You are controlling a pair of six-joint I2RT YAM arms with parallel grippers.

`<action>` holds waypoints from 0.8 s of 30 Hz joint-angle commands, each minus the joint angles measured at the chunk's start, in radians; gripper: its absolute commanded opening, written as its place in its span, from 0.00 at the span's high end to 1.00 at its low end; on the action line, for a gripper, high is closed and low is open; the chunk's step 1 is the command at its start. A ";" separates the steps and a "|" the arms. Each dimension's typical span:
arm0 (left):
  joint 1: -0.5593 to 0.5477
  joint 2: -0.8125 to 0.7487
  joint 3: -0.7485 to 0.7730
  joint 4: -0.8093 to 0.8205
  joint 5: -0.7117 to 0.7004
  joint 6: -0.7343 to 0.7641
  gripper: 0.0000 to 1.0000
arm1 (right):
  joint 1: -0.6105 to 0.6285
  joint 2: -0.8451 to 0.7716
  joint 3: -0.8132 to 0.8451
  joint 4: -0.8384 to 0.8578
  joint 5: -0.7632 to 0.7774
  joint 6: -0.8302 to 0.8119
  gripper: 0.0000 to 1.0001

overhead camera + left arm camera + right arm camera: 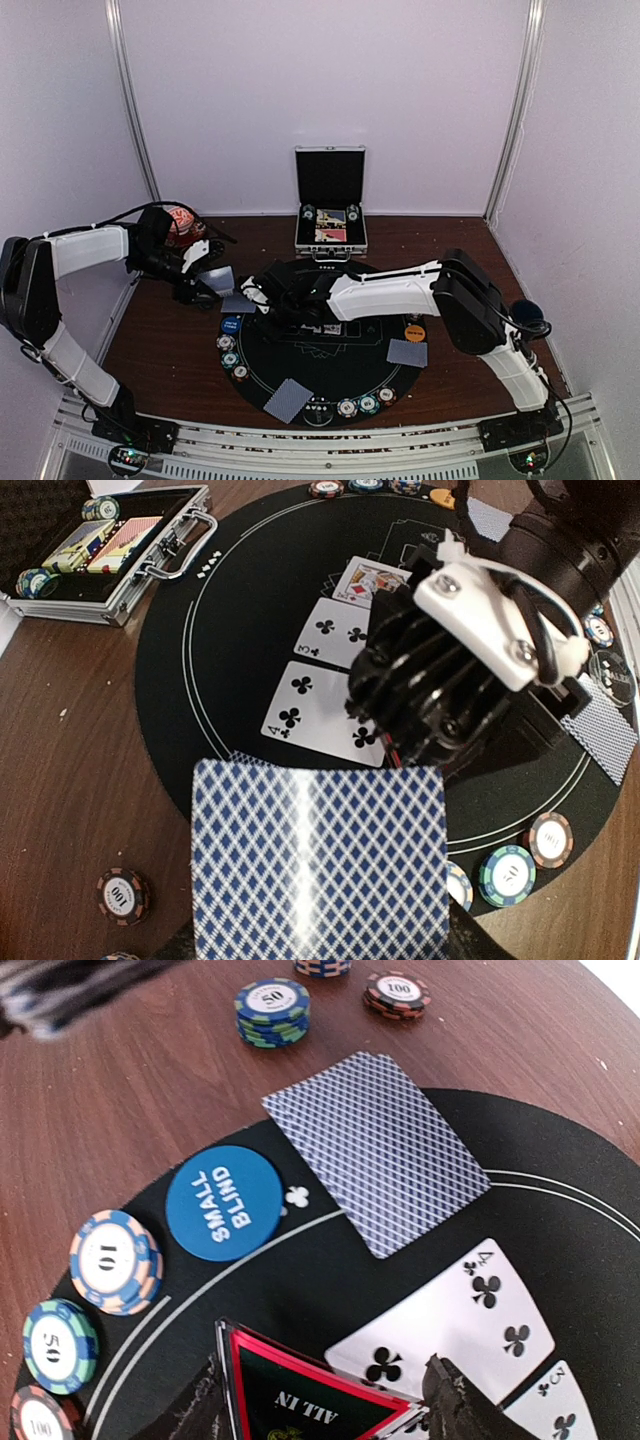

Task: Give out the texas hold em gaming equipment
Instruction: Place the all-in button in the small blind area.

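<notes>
Blue-backed card [318,865] lengthwise toward mat [230,680] | left tool [320,942] pinches it | right tool [325,1405] pinches plaque [290,1385]

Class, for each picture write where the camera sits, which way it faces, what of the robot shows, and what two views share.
Top: above, behind the bases, looking down on the black mat; left arm, right arm show.
Left wrist: on that arm, facing the right arm across the mat; left tool holds a blue card.
Right wrist: on that arm, looking down at the mat's edge; right tool holds an ALL IN plaque.
Both wrist views share the four of clubs.
</notes>
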 commanded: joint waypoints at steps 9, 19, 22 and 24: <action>0.008 -0.002 0.027 -0.006 0.042 0.020 0.41 | 0.023 0.059 0.064 0.043 0.006 0.045 0.41; 0.008 0.002 0.027 -0.006 0.047 0.022 0.41 | 0.035 0.091 0.089 0.068 0.002 0.043 0.41; 0.009 0.004 0.028 -0.006 0.047 0.022 0.41 | 0.039 0.098 0.095 0.068 -0.005 0.041 0.41; 0.009 0.005 0.028 -0.006 0.047 0.020 0.41 | 0.040 0.102 0.098 0.069 -0.013 0.040 0.41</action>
